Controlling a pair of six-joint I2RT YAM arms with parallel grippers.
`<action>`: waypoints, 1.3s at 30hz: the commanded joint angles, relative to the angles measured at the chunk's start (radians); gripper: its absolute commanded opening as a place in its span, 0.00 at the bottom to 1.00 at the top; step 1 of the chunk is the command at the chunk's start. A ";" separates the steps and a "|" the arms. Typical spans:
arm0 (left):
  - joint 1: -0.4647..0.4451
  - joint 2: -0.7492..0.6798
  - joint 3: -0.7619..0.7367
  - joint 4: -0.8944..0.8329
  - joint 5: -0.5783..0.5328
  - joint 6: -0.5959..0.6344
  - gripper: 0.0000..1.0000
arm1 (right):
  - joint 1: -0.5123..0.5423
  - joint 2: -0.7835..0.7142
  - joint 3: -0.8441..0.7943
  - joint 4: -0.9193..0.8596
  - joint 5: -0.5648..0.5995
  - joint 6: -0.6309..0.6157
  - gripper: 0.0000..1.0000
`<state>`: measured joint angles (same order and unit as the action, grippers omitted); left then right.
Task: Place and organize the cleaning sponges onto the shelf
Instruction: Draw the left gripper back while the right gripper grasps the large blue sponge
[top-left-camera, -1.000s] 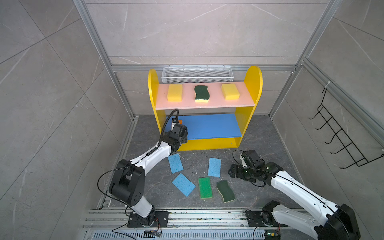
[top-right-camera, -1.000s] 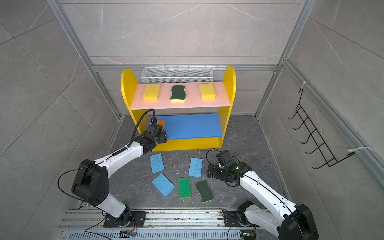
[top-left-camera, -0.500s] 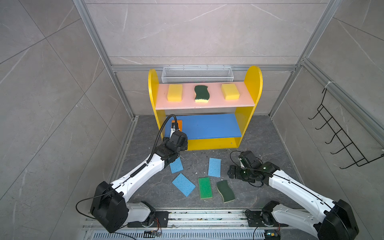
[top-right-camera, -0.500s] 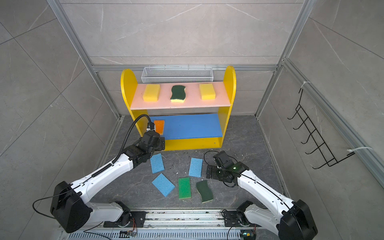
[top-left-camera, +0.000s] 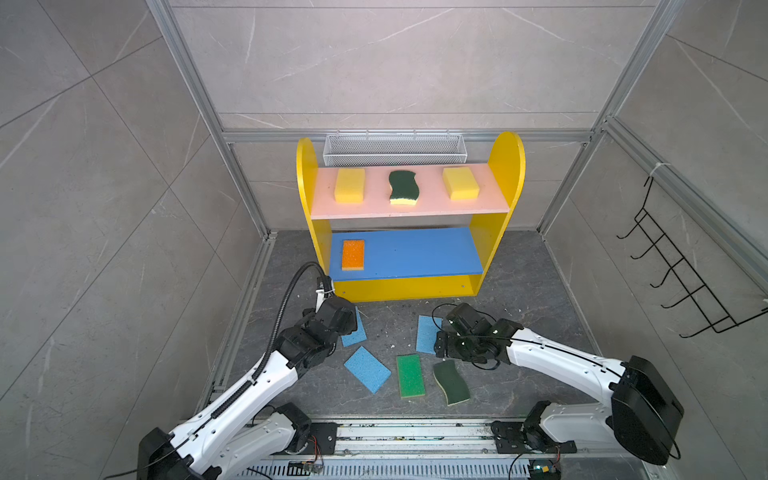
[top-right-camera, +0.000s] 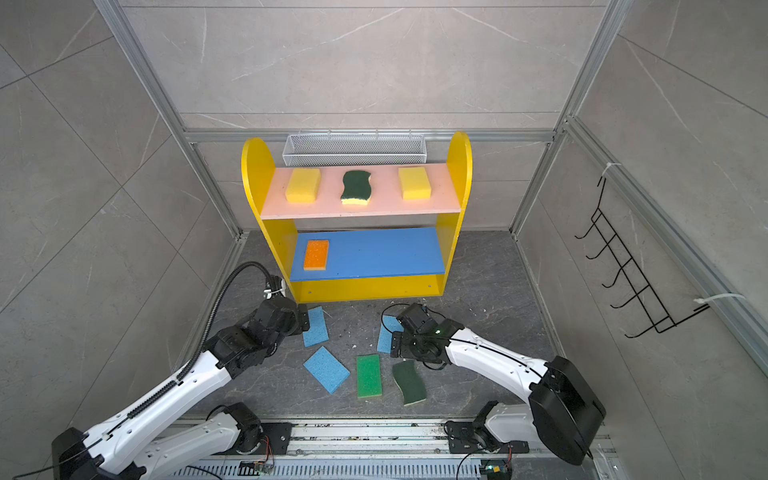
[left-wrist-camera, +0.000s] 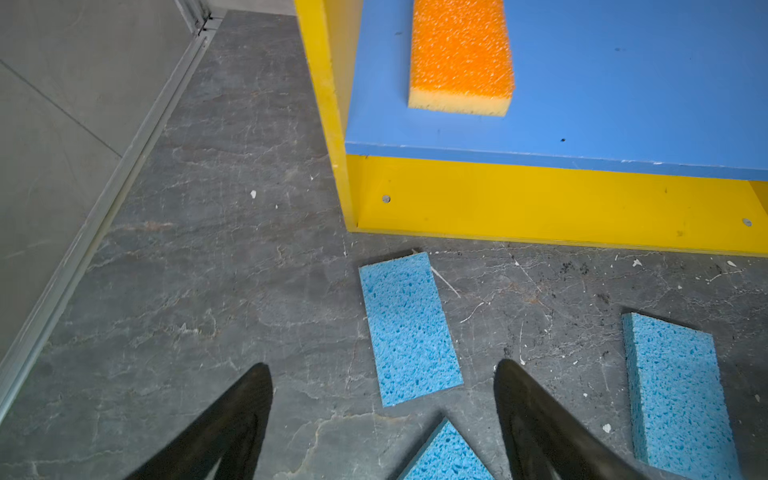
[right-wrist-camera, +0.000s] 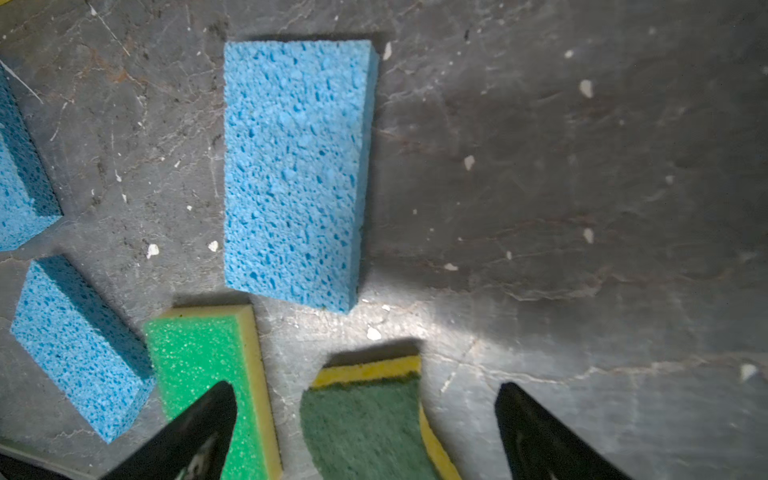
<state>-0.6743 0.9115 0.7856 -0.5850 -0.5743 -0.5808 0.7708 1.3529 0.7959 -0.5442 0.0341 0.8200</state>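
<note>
Low, both arms (top-left-camera: 270, 374) over floor sponges (top-left-camera: 409, 376)

No readable text or labels.

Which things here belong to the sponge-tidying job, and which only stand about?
Belong to the job:
- yellow two-tier shelf
- two thick yellow sponges, dark-green wavy scourer and orange sponge, already on it
- three flat light-blue sponges, bright green sponge and second wavy scourer, on the floor

Only standing about:
- white wire mesh basket
- black wire hook rack
</note>
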 joint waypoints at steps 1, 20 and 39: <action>-0.002 -0.063 -0.023 -0.069 -0.015 -0.086 0.86 | 0.035 0.061 0.047 0.031 0.053 0.051 0.99; -0.001 -0.201 -0.097 -0.128 0.033 -0.140 0.87 | 0.126 0.363 0.248 -0.021 0.189 0.128 0.99; -0.002 -0.192 -0.136 -0.089 0.042 -0.160 0.87 | 0.134 0.530 0.336 -0.099 0.239 0.154 0.99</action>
<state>-0.6743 0.7231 0.6586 -0.7021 -0.5392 -0.7155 0.9031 1.8450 1.1297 -0.6136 0.2485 0.9695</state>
